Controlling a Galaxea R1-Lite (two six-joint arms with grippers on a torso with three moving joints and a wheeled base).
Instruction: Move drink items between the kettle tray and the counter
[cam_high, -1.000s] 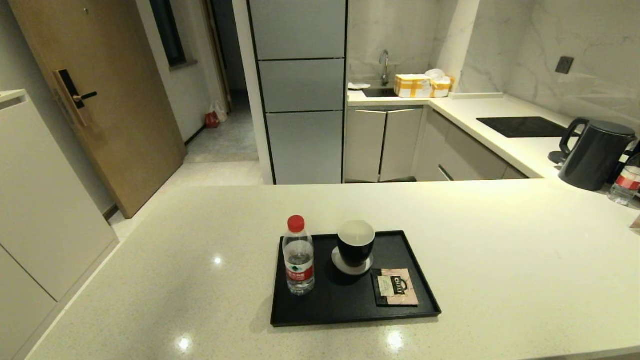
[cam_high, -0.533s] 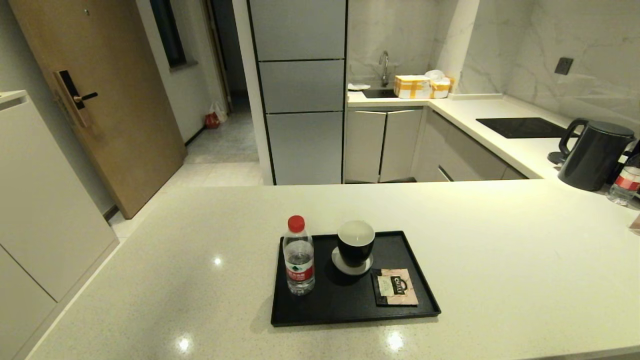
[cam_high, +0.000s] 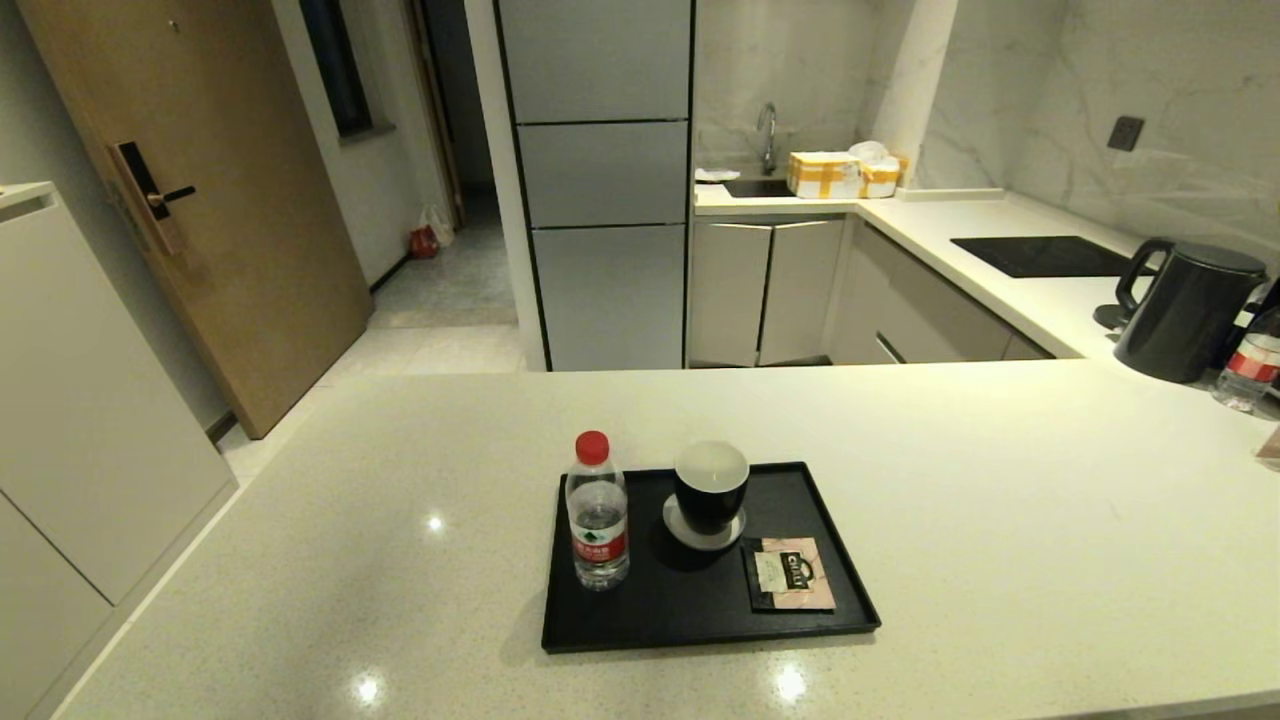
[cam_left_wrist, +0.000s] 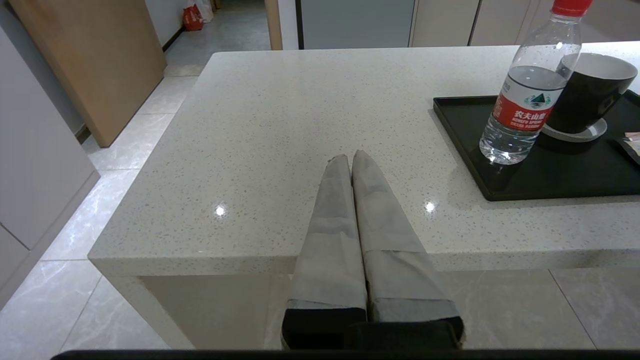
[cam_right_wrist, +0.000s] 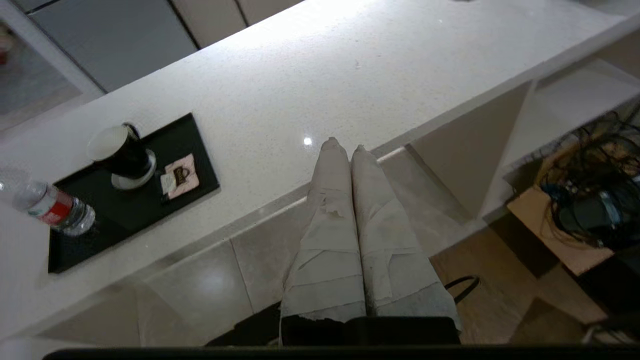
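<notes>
The water bottle (cam_high: 598, 520) stands upright at the kettle tray's (cam_high: 700, 630) left edge, tea sachet (cam_high: 792, 572) flat near its right edge. We see the left gripper (cam_left_wrist: 351, 159) nearer the bottle — empty, fingers together, at the counter's (cam_high: 1000, 520) near edge; right gripper (cam_right_wrist: 344, 146) likewise closed, empty.

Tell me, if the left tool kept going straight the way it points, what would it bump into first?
Probably nothing soon. The shut left tool points across bare pale speckled stone counter; the flat black rectangular tray and clear red-capped water bottle sit off to one side. Depth is hard to judge.
</notes>
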